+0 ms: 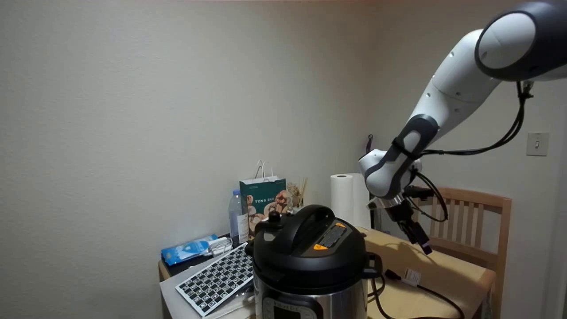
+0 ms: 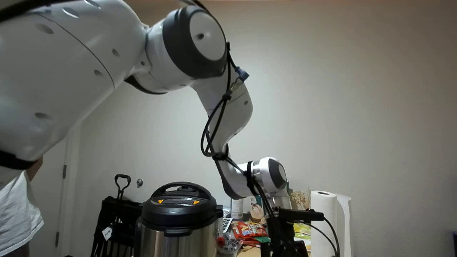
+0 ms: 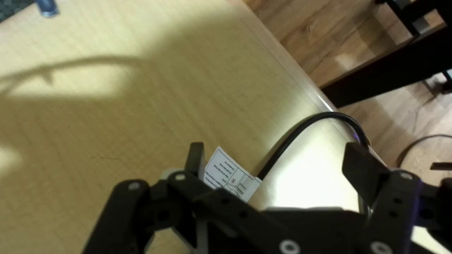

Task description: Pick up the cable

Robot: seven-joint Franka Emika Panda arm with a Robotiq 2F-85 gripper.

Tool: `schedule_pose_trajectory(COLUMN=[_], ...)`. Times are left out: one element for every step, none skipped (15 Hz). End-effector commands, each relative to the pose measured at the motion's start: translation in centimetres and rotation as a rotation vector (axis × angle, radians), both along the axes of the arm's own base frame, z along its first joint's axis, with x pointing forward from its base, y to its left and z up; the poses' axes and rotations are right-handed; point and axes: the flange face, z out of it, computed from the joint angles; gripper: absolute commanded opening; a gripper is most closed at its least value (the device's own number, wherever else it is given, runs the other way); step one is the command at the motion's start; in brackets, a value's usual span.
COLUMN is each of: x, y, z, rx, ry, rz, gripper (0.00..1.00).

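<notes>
The cable point(image 1: 438, 294) lies on the light wooden table beside the pressure cooker, its dark plug end point(image 1: 392, 274) toward the back and a white paper label point(image 1: 412, 277) wrapped near it. From above, in the wrist view, the black cable point(image 3: 287, 141) curves from the label point(image 3: 229, 174) to the table's edge; its plug is hidden there behind the gripper. My gripper point(image 3: 276, 151) is open, its fingers wide apart, with the cable and label below and between them in that view. In an exterior view the gripper point(image 1: 426, 249) hangs above the table, apart from the cable.
A pressure cooker point(image 1: 310, 261) stands beside the cable. A wooden chair point(image 1: 469, 226) is behind the table edge point(image 3: 293, 72). A paper towel roll point(image 1: 342, 199), a paper bag point(image 1: 266, 199) and a checkered board point(image 1: 219, 279) stand or lie farther along. Snack bags point(image 2: 248, 230) lie past the cooker.
</notes>
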Motion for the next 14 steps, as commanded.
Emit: schedule_pose_trajectory(x=[-0.5,-1.0,-1.4,-1.5,-1.6,-1.6,-2.1,-3.7,-4.9,-6.4,-7.4,-8.8,-10.5,-12.4], y=[-0.6,-1.0,-1.2,-1.2,-1.1,-1.0,-0.5,-0.1,0.3,0.4,0.5,0.7,0.7,0.8], z=[1.1,1.8,1.9,1.8,1.6,1.5,2.2,3.4,3.8,4.2,4.2,4.0,3.9,3.5], rx=[0.018,0.025,0.029,0.031,0.033,0.034,0.046,0.071,0.098,0.126,0.144,0.161,0.177,0.194], ry=[-0.017,-0.026,-0.027,-0.023,-0.02,-0.018,-0.025,-0.071,-0.105,-0.136,-0.159,-0.169,-0.175,-0.173], rz=[-0.035,-0.059,-0.069,-0.071,-0.07,-0.069,-0.105,-0.114,-0.154,-0.202,-0.237,-0.29,-0.341,-0.395], gripper=[1.0,1.0,1.0,1.0,1.0,1.0,1.0,1.0,1.0,1.0,1.0,1.0,1.0,1.0])
